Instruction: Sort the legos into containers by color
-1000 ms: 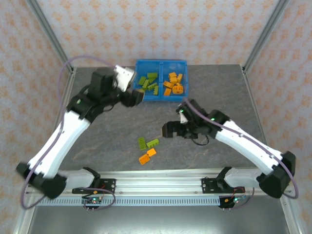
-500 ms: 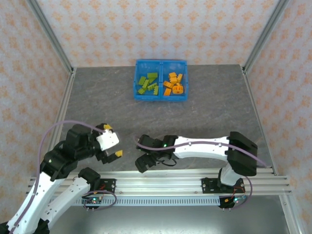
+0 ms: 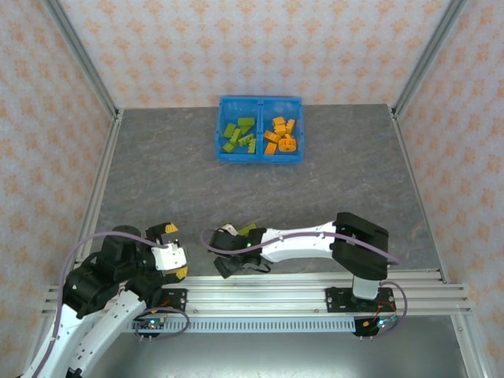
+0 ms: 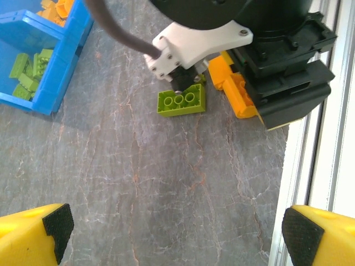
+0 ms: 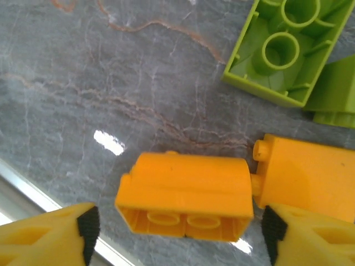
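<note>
Top external view: the bright blue plastic two-compartment bin (image 3: pixel 260 159) is sitting at the far middle of the grey stone-pattern table (image 3: pixel 157 181). It is holding green studded bricks (image 3: pixel 239 134) in its left compartment and orange studded bricks (image 3: pixel 279 135) in its right.

Right wrist view: the right gripper (image 5: pixel 177 235) is hovering spread around a rectangular orange plastic brick (image 5: pixel 183 191), with a small gap showing at each fingertip. This brick is lying on its side, its long axis running from fingertip to fingertip and its hollow underside facing the camera. A second orange brick (image 5: pixel 305 177) is touching its right end in this view. An upturned lime-green brick (image 5: pixel 283 50) is lying beyond, hollows up.

Left wrist view: the left gripper (image 4: pixel 177 233) is hanging fully spread over bare table, gripping nothing.
</note>
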Action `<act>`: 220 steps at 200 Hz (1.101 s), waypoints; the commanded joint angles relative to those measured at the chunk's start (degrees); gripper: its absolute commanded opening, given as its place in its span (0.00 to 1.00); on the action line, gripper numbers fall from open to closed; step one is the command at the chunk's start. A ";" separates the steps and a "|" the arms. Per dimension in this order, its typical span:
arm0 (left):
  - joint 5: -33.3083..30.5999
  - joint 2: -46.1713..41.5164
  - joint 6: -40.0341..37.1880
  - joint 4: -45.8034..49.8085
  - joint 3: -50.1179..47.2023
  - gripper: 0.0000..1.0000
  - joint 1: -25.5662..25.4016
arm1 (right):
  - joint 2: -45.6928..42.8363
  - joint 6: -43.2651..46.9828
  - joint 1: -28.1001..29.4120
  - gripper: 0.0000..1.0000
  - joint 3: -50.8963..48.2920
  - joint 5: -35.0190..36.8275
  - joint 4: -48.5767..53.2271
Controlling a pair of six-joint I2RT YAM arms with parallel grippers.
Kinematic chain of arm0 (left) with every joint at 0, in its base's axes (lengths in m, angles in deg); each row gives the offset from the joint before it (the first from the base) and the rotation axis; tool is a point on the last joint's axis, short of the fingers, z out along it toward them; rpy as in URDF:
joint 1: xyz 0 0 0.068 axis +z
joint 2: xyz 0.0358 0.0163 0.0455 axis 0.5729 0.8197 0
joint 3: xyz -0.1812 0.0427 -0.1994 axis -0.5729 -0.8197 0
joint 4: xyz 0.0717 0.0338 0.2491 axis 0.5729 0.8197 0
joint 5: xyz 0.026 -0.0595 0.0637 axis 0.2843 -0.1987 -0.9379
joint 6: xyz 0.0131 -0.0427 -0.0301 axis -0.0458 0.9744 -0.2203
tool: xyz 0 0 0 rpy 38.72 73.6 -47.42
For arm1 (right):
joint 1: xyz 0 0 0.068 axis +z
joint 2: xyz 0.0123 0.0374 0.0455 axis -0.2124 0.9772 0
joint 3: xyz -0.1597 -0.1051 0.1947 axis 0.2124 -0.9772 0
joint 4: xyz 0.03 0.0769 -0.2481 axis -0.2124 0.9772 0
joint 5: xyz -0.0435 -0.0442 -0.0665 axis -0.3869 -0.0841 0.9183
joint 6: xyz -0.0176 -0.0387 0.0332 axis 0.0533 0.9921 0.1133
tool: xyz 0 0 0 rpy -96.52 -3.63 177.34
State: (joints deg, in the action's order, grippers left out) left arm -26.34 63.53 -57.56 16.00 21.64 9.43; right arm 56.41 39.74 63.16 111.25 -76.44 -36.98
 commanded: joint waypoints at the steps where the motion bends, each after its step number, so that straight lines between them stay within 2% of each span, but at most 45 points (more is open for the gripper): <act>1: 1.35 -1.72 -1.24 1.32 -1.41 1.00 -0.06 | 3.29 -0.74 0.35 0.71 2.78 3.07 -1.21; 38: 1.36 -1.89 -1.14 1.08 -1.16 1.00 -0.04 | 5.35 -2.01 0.43 0.57 4.18 4.00 0.24; 86: 2.39 -1.98 -0.63 -0.31 -1.26 1.00 -0.01 | -1.57 -0.84 0.49 0.43 1.38 9.55 2.18; 137: 4.50 -1.57 0.18 -2.96 -0.82 1.00 -0.06 | -10.96 -0.97 -2.92 0.43 -0.74 14.55 4.94; 157: 7.67 -0.55 1.91 -7.19 -0.72 1.00 -0.06 | -14.77 -0.43 -8.35 0.43 -0.28 15.71 4.48; 183: 14.22 3.46 6.50 -16.49 -1.18 1.00 -0.04 | -15.77 1.84 -19.90 0.43 3.92 13.92 3.16; 204: 18.02 7.86 16.04 -28.11 -1.60 1.00 -0.03 | -13.38 5.70 -28.04 0.43 10.56 13.40 2.04; 220: 17.99 11.50 24.15 -37.24 -1.96 1.00 -0.10 | -9.33 7.51 -33.84 0.43 16.04 11.67 0.71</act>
State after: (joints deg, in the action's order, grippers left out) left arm -12.81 70.80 -47.31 -2.80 20.62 9.43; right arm 43.17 42.67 35.51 119.84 -64.49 -34.29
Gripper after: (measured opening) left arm 0.997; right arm 0.443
